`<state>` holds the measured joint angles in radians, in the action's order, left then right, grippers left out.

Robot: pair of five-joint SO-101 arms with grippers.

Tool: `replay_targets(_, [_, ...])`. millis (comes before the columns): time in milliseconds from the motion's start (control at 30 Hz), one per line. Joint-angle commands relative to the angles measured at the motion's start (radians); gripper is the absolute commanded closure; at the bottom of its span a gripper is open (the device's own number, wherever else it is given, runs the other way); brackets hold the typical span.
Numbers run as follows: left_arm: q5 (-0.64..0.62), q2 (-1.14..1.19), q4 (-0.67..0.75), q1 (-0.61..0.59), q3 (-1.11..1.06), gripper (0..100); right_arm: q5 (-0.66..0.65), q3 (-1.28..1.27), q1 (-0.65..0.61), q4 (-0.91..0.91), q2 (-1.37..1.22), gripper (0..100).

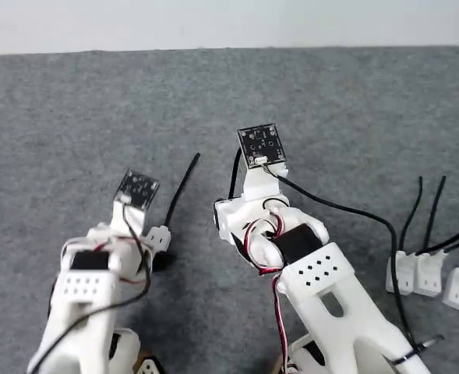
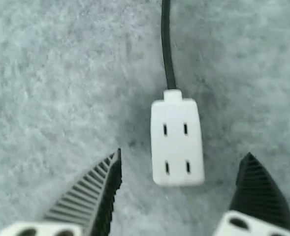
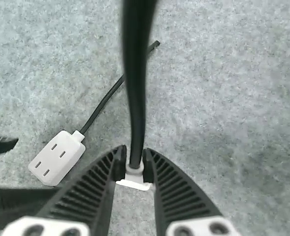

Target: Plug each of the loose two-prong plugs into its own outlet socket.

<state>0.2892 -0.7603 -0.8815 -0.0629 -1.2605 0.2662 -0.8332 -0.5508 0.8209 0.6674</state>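
Note:
A white outlet socket [image 2: 177, 142] lies flat on the grey carpet, slots up, with its black cord [image 2: 166, 44] trailing away. My left gripper [image 2: 182, 155] hangs open just above it, one fingertip on either side of its free end. In the high view the socket [image 1: 159, 236] sits beside the left arm. My right gripper [image 3: 133, 152] is shut on a white two-prong plug [image 3: 134, 178], whose black cord [image 3: 135, 73] rises between the fingers. It is held above the carpet a short way from the socket [image 3: 56, 157]. The plug's prongs are hidden.
Several more white cord ends [image 1: 430, 273] with black cords lie in a row at the right edge of the carpet [image 1: 97, 109]. The right arm's own black cable [image 1: 354, 214] loops across towards them. A pale wall borders the carpet at the far side.

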Motion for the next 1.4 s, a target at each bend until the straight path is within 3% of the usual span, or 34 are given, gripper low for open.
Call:
replay_targets(0, [0.028,0.282,0.071,0.005,0.186,65,-0.018,0.021,0.012,0.005,0.033,99.1])
replay_targets(233, [0.028,0.531,-0.018,0.025,0.357,77,-0.018,0.021,0.012,0.005,0.033,99.1])
replay_targets(467, [0.015,0.586,-0.104,0.157,0.383,83,-0.021,0.021,0.012,0.005,0.033,99.0])
replay_targets(533, [-0.055,0.588,-0.126,0.192,0.401,88,-0.021,0.021,0.013,0.005,0.039,99.0])
replay_targets(667, [-0.327,0.592,-0.132,0.235,0.469,99,-0.023,0.023,0.042,0.007,0.044,99.0])
replay_targets(833, [-0.626,0.595,-0.129,0.232,0.588,98,-0.023,0.023,0.068,0.007,0.044,99.0])
replay_targets(933, [-0.74,0.597,-0.127,0.245,0.638,98,-0.023,0.023,0.07,0.008,0.044,99.0])
replay_targets(1067, [-0.753,0.598,-0.118,0.287,0.645,96,-0.025,0.023,0.07,0.008,0.044,99.1])
replay_targets(1267, [-0.756,0.724,-0.064,0.299,0.633,73,-0.025,0.023,0.067,0.008,0.044,98.9])
replay_targets(1367, [-0.756,0.776,-0.049,0.298,0.653,69,-0.025,0.023,0.067,0.008,0.044,98.9])
